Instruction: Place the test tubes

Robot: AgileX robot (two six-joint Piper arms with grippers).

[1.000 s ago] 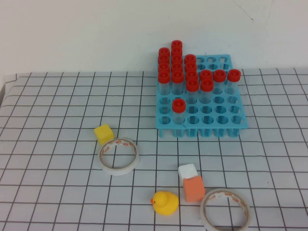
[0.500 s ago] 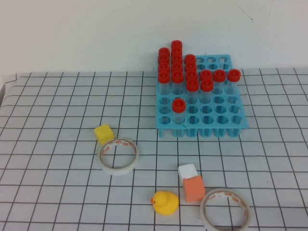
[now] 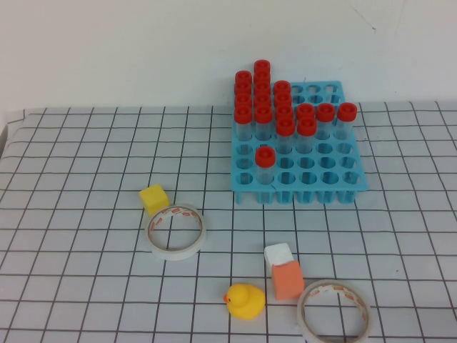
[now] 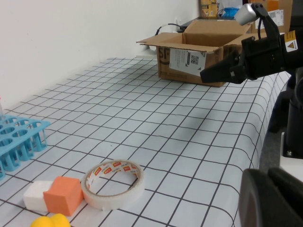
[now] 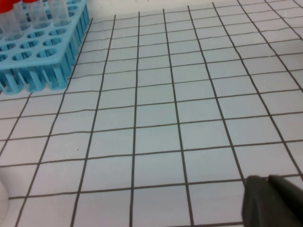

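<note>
test tubes (image 3: 275, 107) w/ red caps stand upright in the blue rack (image 3: 307, 189) at the back of the table (image 3: 86, 179). one lone tube (image 3: 265, 166) sits nearer the rack's front rows. left gripper (image 4: 272, 196) has its fingers pressed together, holding nothing, prob. near the table's front edge. right gripper (image 5: 273, 201) is also pressed together and empty, low over the table, off to the side of the rack.
</note>
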